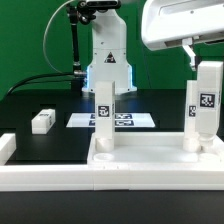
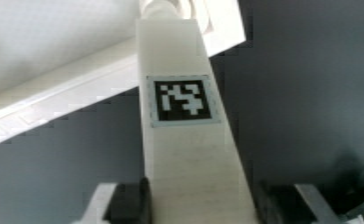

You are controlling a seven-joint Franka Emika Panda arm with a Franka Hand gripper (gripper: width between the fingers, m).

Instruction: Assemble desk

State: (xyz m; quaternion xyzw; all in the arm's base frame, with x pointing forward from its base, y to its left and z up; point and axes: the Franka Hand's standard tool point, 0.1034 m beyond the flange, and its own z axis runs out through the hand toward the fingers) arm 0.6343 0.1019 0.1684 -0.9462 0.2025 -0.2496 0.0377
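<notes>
Exterior view: jaws [image 1: 199, 66] sit at the top end of the held leg post [image 1: 205, 108], which is upright just above a corner of the tabletop panel [image 1: 50, 165] below them. One standing leg post [image 1: 104, 112] is upright on the panel, well apart from the jaws. The loose leg post [image 1: 42, 121] lies on the counter [image 1: 25, 105], farther off. A fourth post stands upright on the panel, just behind the held one.

Wrist view: jaws [image 2: 211, 205] look pinched on the held leg post [image 2: 188, 150]. Likely near halfway, with this post being seated and one left.
</notes>
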